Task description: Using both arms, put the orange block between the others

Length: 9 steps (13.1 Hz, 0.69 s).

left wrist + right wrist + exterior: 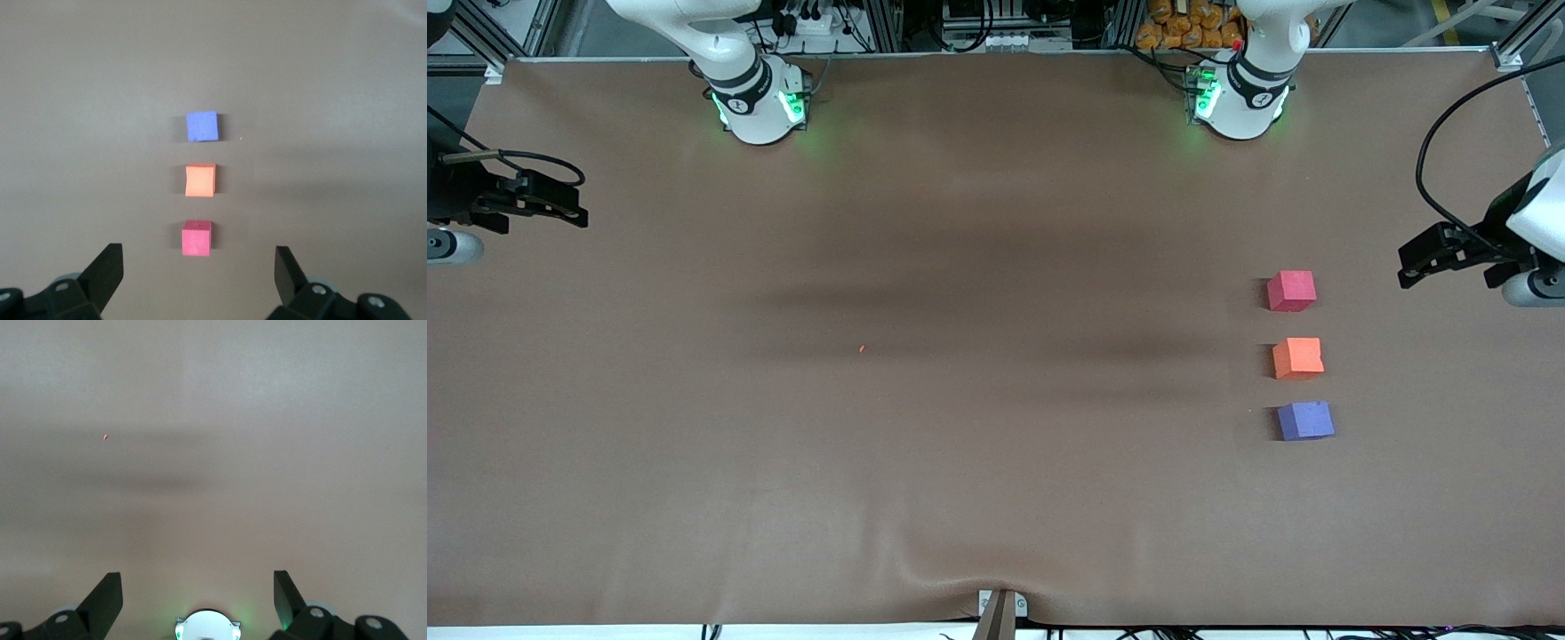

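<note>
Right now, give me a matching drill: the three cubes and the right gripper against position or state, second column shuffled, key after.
Column one:
1. pinkish-red cube
2. orange block
3. purple-blue cube
4. right gripper

Column two:
A. nearest the front camera in the row
B. open, over bare table at the right arm's end
C. between the other two cubes, touching neither
D. farthest from the front camera in the row

Pairs: 1-D, 2-C, 3-A, 4-B

arms (747, 80): white, black bands | bases: green-lit | claw (199, 273): dark, seemingly matte | cable (1449, 133): black
</note>
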### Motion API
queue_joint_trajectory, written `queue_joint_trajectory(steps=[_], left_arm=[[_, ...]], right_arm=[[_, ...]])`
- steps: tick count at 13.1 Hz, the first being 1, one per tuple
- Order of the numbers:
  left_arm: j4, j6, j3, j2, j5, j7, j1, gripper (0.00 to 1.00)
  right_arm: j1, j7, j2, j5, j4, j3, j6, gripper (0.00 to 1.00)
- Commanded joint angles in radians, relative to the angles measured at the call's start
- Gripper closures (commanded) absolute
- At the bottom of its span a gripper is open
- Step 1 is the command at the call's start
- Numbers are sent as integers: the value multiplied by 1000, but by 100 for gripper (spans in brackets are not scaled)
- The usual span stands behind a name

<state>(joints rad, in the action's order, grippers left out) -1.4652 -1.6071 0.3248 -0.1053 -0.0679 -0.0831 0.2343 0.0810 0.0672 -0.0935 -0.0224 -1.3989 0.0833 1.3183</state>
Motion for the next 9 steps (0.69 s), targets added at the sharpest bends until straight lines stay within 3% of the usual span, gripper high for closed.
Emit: queue_joint_trajectory(steps=[1,2,9], left_arm=[[-119,-4,-184,97,33,0,-158,0],[-132,-4,-223,105,34,0,-189,0],[-153,16,-230,141,34,3,-222,0]], right_arm=[[6,0,9,16,-2,1,-7,0],[6,0,9,16,-3,1,-7,0],[3,-1,8,24,0,3,-5,0]])
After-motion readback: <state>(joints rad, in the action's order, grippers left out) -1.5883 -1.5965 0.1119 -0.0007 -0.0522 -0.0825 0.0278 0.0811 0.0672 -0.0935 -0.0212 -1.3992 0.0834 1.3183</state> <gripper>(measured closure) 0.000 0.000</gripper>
